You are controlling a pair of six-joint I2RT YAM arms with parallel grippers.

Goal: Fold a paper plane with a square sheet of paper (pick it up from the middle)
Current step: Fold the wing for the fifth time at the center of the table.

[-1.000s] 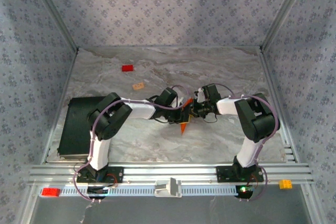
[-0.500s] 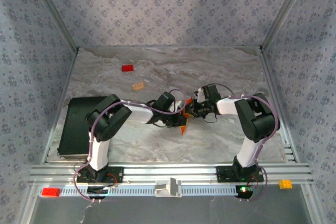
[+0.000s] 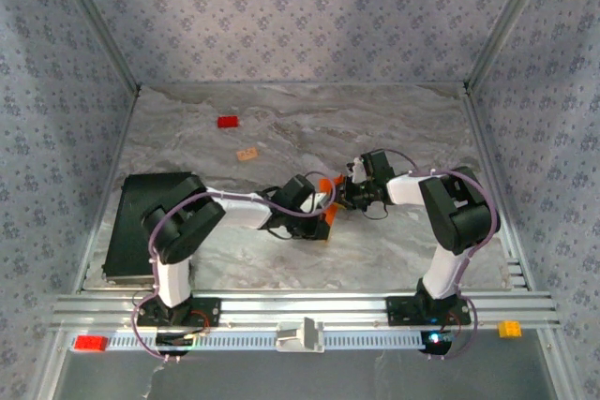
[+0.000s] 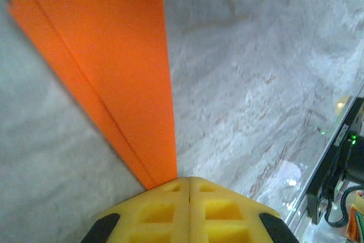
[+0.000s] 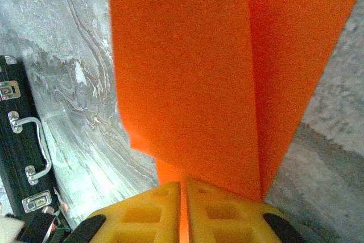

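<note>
The square sheet of paper (image 3: 325, 184) is bright orange and folded into long narrow layers, resting on the table between both arms at the middle. My left gripper (image 3: 319, 219) is shut on its near end; in the left wrist view the paper (image 4: 114, 55) runs up and away from the closed yellow fingertips of the left gripper (image 4: 189, 179). My right gripper (image 3: 343, 196) is shut on the far end. In the right wrist view two overlapping flaps of the paper (image 5: 187, 72) rise from the right gripper (image 5: 183, 184), with orange showing in the slit between the pads.
A small red block (image 3: 227, 122) and a small tan block (image 3: 247, 154) lie on the marble table behind the arms. A black case (image 3: 141, 222) lies flat at the left, its latches (image 5: 23, 140) showing in the right wrist view. Metal rails (image 3: 300, 306) border the near edge.
My left gripper has slid down and toward the near end of the orange paper, with its arm lowering. The right gripper has held still on the paper.
</note>
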